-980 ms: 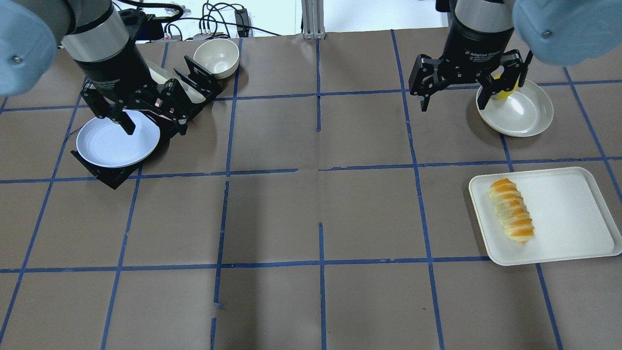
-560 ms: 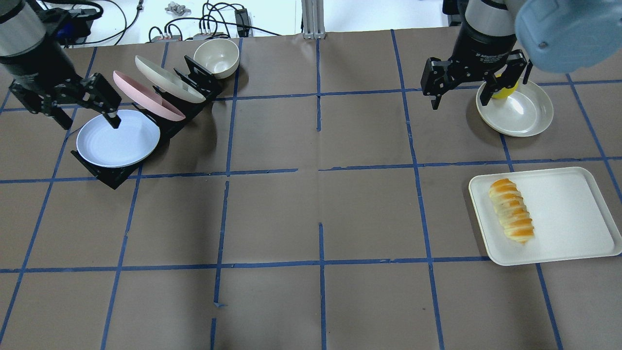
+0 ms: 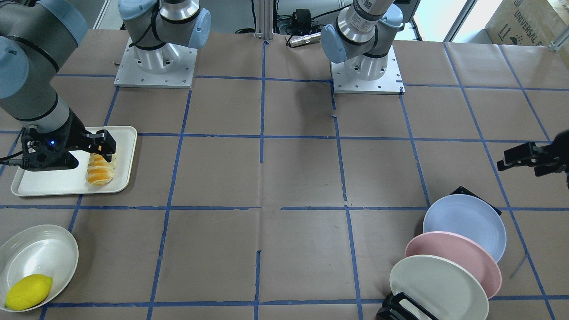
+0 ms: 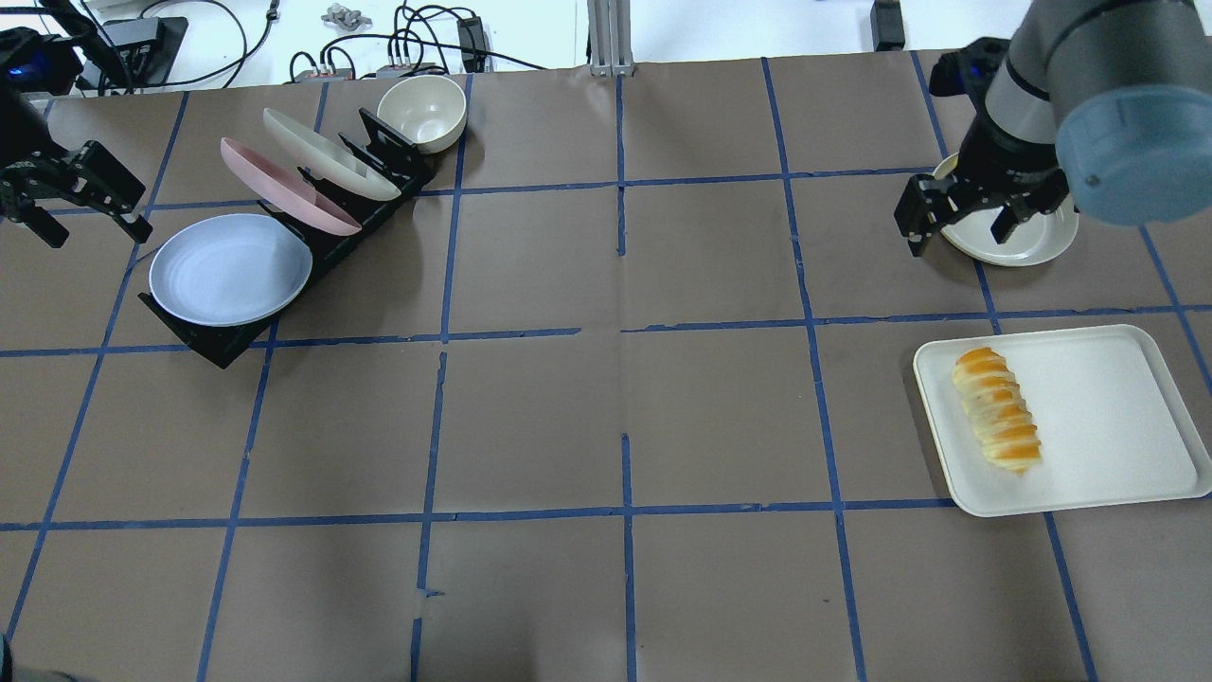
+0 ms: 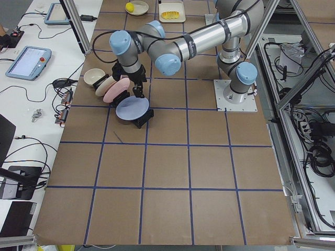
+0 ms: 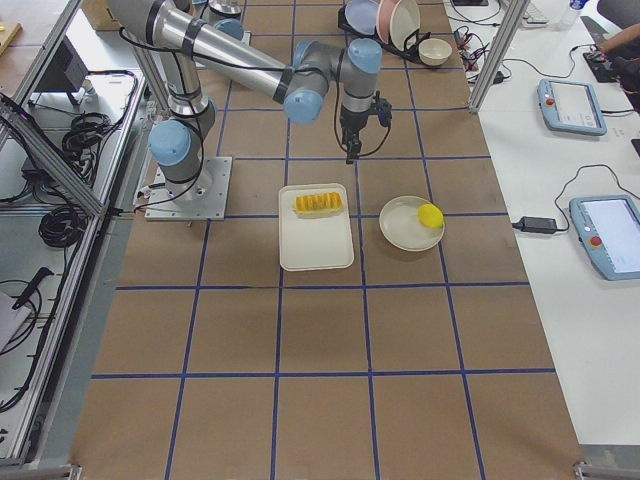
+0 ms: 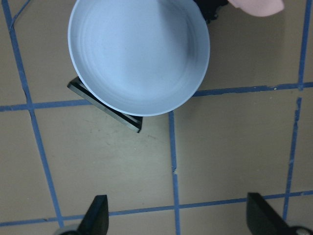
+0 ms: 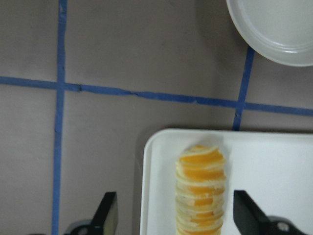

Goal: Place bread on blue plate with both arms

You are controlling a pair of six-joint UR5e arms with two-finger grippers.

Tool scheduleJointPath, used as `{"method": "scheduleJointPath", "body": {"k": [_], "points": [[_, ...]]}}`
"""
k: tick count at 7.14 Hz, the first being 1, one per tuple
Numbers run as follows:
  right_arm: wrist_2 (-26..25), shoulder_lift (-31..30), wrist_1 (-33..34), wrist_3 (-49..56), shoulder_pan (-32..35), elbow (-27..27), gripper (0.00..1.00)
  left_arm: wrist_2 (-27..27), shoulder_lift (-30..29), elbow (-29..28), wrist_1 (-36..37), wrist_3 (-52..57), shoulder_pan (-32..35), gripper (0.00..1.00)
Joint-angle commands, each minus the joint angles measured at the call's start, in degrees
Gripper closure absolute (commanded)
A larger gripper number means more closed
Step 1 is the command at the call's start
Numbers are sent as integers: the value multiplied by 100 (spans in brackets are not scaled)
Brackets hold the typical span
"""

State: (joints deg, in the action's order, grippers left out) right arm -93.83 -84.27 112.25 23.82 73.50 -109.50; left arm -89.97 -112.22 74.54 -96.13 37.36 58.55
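Note:
The bread (image 4: pixel 996 423) lies on a white tray (image 4: pixel 1108 426) at the right; it also shows in the front view (image 3: pixel 100 171) and the right wrist view (image 8: pixel 200 191). The blue plate (image 4: pixel 230 269) leans at the front end of a black rack (image 4: pixel 218 346) at the left, and fills the top of the left wrist view (image 7: pixel 139 54). My left gripper (image 4: pixel 90 225) is open and empty, raised to the left of the blue plate. My right gripper (image 4: pixel 958 237) is open and empty, hovering between the bread and the lemon dish.
A pink plate (image 4: pixel 284 194) and a cream plate (image 4: pixel 327 152) stand in the same rack. A cream bowl (image 4: pixel 421 109) sits behind it. A white dish (image 3: pixel 38 253) holding a yellow lemon (image 3: pixel 27 291) sits beyond the tray.
My left gripper has drawn back from over the blue plate toward the table's left edge. My right gripper has moved from the lemon dish toward the tray. Both stay open.

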Motion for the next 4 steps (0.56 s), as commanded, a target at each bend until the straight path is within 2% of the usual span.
{"method": "scheduleJointPath", "body": {"k": [1,2,3,4], "points": [[-48,25,1311,789,-764,-1340,16,357,-1270,-771,16,552,-265,0],[-48,33,1752,808,-802,-1772,16,479,-1772,-1157,51,562,-230,0],[-66,59,1853,817,-811,-1916,16,933,-2203,-1483,51,588,-265,0],[-66,86,1845,826,-837,-1935,16,1016,-2451,-1643,51,588,-256,2]]}}
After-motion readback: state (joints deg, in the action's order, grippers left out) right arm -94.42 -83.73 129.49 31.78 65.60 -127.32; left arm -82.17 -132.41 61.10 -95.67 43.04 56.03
